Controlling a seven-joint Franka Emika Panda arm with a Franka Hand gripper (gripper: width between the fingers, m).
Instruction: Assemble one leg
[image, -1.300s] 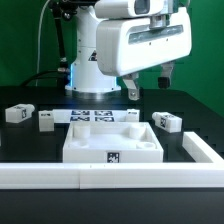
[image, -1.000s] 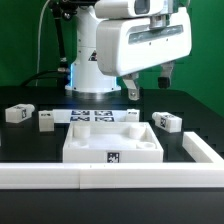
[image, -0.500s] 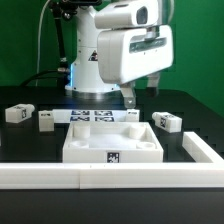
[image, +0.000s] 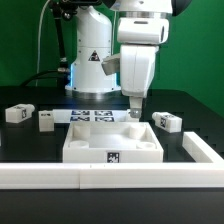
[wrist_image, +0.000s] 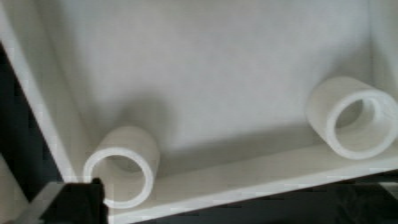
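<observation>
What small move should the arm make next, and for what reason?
Probably move the gripper left and a little down, over the white panel. In the exterior view the gripper hangs above the panel's right side, not yet around it. The wrist view shows the panel's two round sockets but no leg.

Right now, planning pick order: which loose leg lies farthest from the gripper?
The leg at the exterior view's far left; the other legs lie closer to the gripper.
</observation>
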